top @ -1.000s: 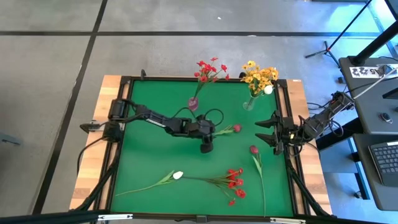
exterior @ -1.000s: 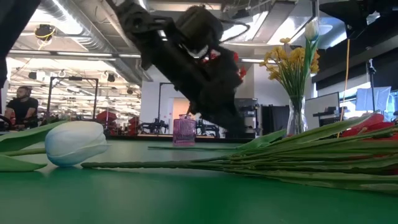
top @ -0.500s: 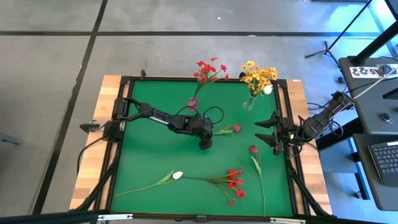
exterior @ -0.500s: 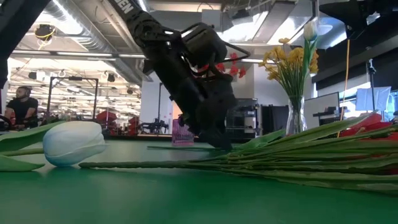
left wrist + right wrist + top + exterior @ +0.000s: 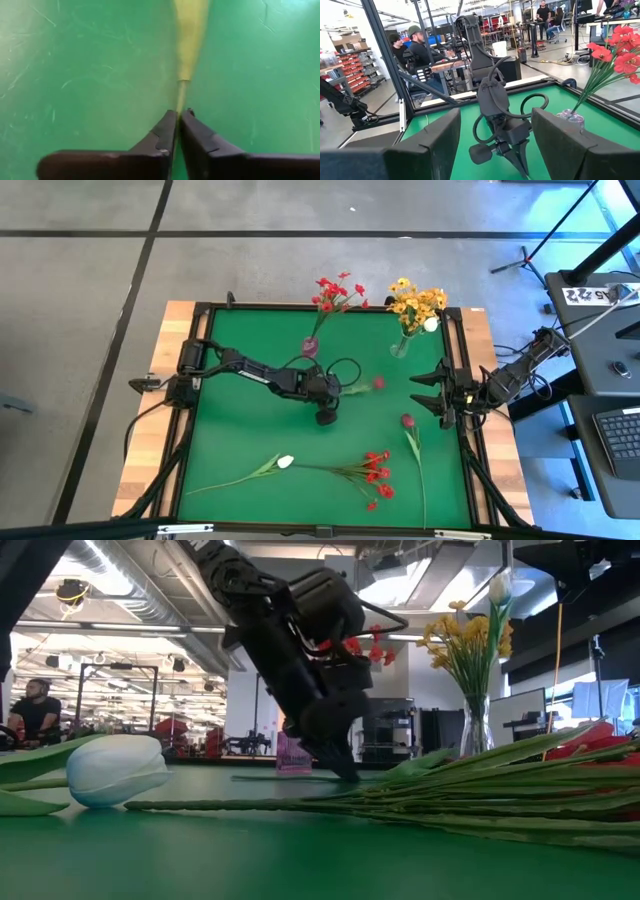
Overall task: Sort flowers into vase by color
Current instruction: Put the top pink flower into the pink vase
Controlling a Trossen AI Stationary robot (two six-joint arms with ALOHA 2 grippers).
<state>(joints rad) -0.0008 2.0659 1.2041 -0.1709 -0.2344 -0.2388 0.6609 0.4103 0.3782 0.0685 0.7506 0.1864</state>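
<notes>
Nearby, pink vase [image 5: 311,347] behind left pincer [image 5: 331,398].

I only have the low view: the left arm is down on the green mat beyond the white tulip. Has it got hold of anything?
Observer: Yes. In its wrist view the left gripper is shut on a thin green stem.
Operator: Which flower is that?
Observer: From above, the stem leads to the dark pink-red tulip lying near the mat's middle.
Operator: And the right arm?
Observer: The right gripper waits open at the mat's right edge, holding nothing.
Operator: Where are the vases?
Observer: At the far edge: the red blossom spray stands left of the yellow-orange blossom spray.
</notes>
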